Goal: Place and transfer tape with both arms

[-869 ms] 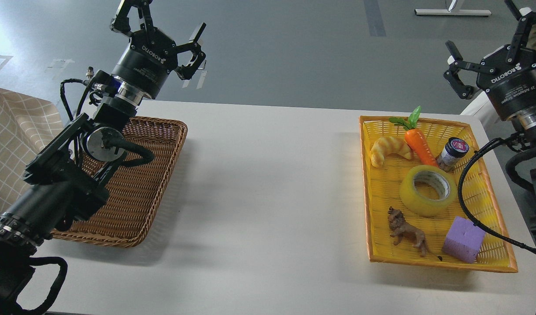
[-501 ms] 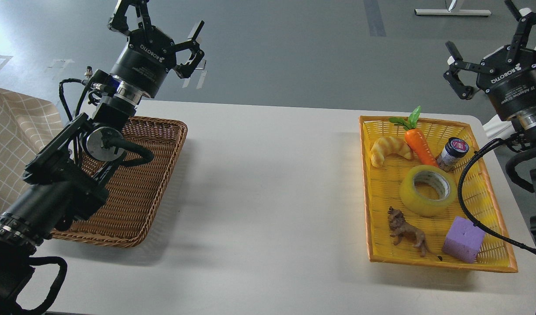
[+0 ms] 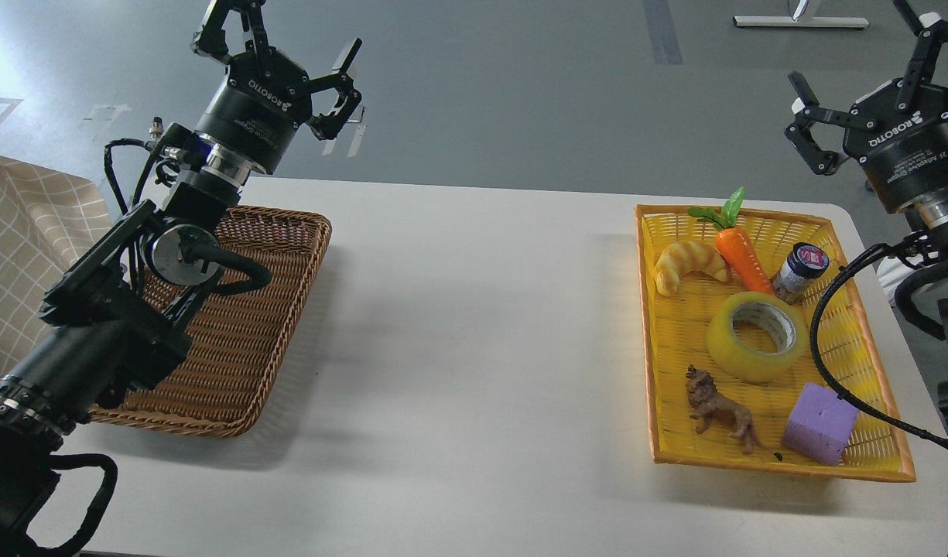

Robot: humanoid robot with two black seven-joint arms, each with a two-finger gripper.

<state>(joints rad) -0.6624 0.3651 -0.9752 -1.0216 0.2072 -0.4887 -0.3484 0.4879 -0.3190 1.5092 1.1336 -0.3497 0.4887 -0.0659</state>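
Note:
The tape (image 3: 756, 337), a yellow translucent roll with a grey-white core, lies flat in the middle of the yellow basket (image 3: 648, 340) on the right of the table. My left gripper (image 3: 280, 35) is open and empty, raised above the far end of the brown wicker basket (image 3: 234, 371) on the left. My right gripper (image 3: 868, 73) is open and empty, raised beyond the table's far right corner, well above and behind the tape.
The yellow basket also holds a croissant (image 3: 688, 263), a toy carrot (image 3: 740, 251), a small dark jar (image 3: 800, 271), a brown toy lion (image 3: 720, 408) and a purple foam cube (image 3: 820, 424). A checked cloth (image 3: 25, 247) lies at the left edge. A black cable (image 3: 829, 363) crosses the basket's right side.

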